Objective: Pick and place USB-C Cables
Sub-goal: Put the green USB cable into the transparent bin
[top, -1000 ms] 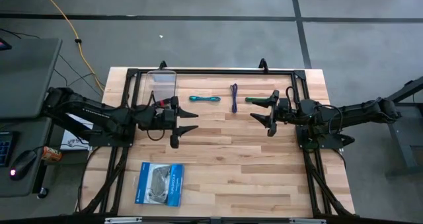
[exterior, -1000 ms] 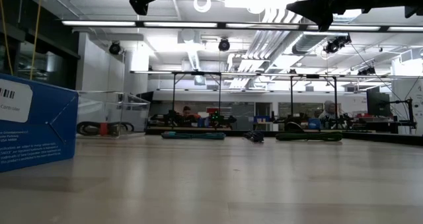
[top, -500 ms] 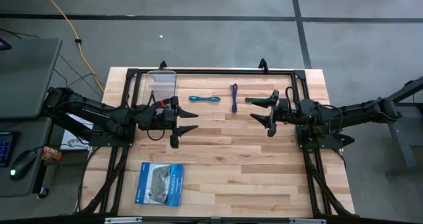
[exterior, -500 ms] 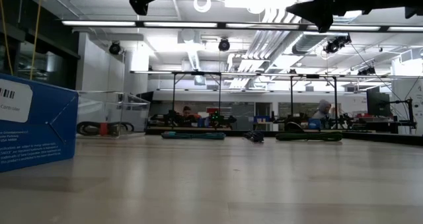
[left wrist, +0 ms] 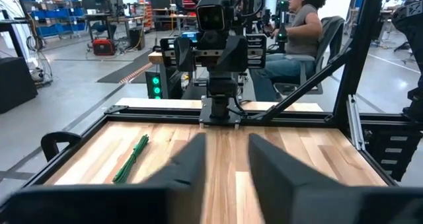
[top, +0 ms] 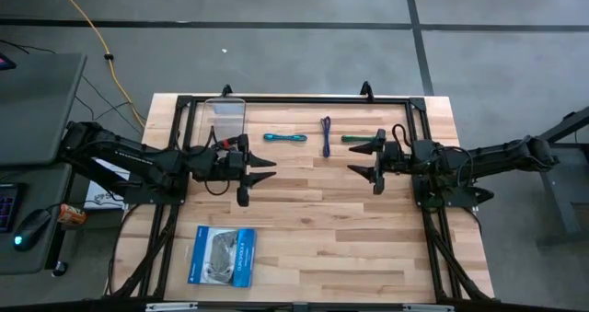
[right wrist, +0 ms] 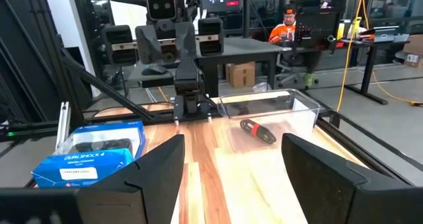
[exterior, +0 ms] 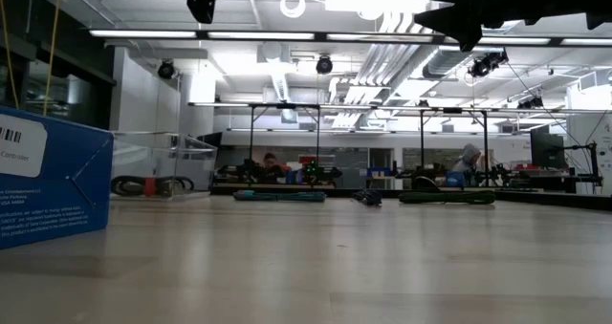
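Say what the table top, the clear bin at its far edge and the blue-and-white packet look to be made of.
Table top: seemingly pale wood with a smooth finish, going by the strip pattern and grain. Clear bin: probably transparent plastic, since the planks show through its walls. Blue-and-white packet: likely printed cardboard with a see-through window, given its flat, sharp-edged faces.

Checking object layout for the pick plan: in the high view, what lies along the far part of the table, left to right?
Clear container → teal-blue cable → purple cable → green cable, its right end running under the right gripper. All three cables lie on the wood.
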Robot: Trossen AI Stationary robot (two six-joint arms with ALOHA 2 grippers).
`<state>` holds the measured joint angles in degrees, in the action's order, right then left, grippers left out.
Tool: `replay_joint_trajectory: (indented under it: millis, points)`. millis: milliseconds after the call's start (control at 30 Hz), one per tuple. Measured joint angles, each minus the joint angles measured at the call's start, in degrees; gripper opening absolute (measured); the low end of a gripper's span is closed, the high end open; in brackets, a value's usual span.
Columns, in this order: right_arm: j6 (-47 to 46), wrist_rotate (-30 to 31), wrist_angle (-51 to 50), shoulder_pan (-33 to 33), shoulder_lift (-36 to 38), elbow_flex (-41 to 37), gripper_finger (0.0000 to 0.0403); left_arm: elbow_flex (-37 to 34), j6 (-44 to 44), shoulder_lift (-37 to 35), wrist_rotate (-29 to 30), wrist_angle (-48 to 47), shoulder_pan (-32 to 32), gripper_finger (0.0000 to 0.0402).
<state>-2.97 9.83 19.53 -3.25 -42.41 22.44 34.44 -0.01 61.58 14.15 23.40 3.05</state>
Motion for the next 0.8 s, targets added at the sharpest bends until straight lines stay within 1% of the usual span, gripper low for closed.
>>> replay_joint_trajectory:
  millis: [67, 100, 133, 200, 300, 433, 600, 800]
  points:
    - [0.01, 0.04, 0.0, 0.0, 0.0, 0.0, 0.0246, 0.0, 0.04, 0.0, 0.02, -0.02, -0.02, 0.003]
    - [-0.01, 0.04, 0.0, 0.0, 0.0, 0.0, 0.0246, 0.0, 0.01, 0.0, 0.02, -0.04, -0.02, 0.0016]
    - [0.01, 0.04, 0.0, 0.0, 0.0, 0.0, 0.0246, 0.0, 0.0, 0.0, 0.04, -0.05, -0.02, 0.001]
    - [0.0, 0.04, 0.0, 0.0, 0.0, 0.0, 0.0245, 0.0, 0.12, 0.0, 0.1, -0.75, -0.36, 0.0011]
    - [0.0, 0.04, 0.0, 0.0, 0.0, 0.0, 0.0246, 0.0, -0.73, 0.0, 0.11, -2.63, -1.56, 0.0003]
    - [0.0, 0.04, 0.0, 0.0, 0.0, 0.0, 0.0246, 0.0, -1.36, 0.0, 0.14, -2.64, -2.64, 0.0001]
    - [0.0, 0.03, -0.02, 0.0, 0.0, 0.0, 0.0246, 0.0, -1.33, 0.0, -1.28, -2.62, -2.6, 0.0]
    - [-0.26, 0.28, 0.09, 0.0, 0.0, 0.0, 0.0246, 0.0, -1.33, 0.0, -1.48, -2.62, -2.6, 0.0]
